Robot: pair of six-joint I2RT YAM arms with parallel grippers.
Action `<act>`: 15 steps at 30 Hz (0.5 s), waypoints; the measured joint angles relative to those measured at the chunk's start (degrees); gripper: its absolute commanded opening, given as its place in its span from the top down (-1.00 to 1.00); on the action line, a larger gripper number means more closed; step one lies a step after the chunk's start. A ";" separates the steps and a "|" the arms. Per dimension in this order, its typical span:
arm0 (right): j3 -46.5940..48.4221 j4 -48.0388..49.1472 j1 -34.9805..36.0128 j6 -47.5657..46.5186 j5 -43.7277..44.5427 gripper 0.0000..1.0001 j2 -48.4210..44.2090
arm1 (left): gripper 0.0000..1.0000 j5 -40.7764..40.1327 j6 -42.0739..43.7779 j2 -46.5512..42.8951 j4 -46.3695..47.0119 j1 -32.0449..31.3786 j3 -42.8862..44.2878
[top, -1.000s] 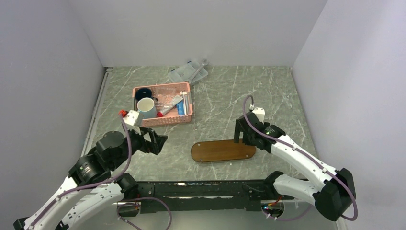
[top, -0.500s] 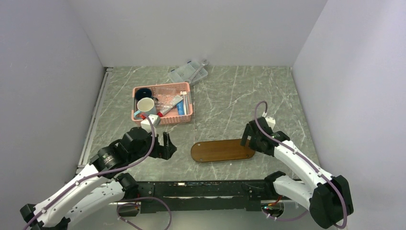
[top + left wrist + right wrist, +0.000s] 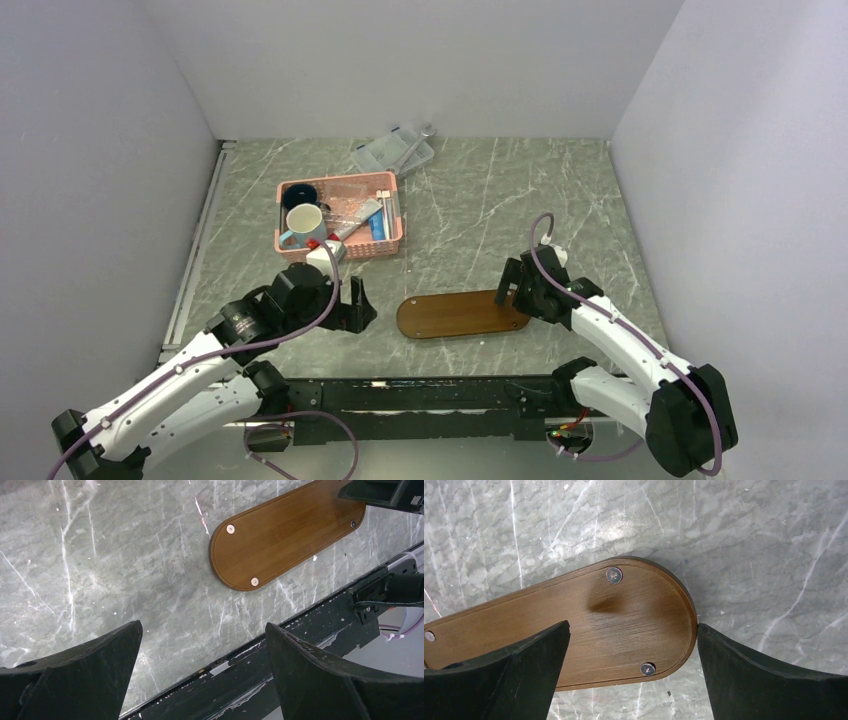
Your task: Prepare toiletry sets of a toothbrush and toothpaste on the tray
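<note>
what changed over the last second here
The left gripper swung right and toward the near edge, nearing the tray at its left end. The right gripper settled over its right end, and the tray seems nudged slightly left. Both stay open and empty. The pink basket and clear box did not move.
</note>
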 measured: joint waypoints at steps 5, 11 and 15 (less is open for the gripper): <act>-0.74 1.68 -0.04 -0.90 -2.49 -0.95 0.13 | -0.98 -0.02 -0.55 0.35 0.04 0.00 -0.83; -1.73 3.45 0.94 -1.53 -5.64 -0.92 0.81 | -0.98 -0.94 -2.03 0.79 0.15 0.00 -2.01; -1.77 4.57 3.72 -1.40 -6.14 -0.89 1.88 | -0.98 -1.73 -3.54 1.86 -0.02 0.02 -2.82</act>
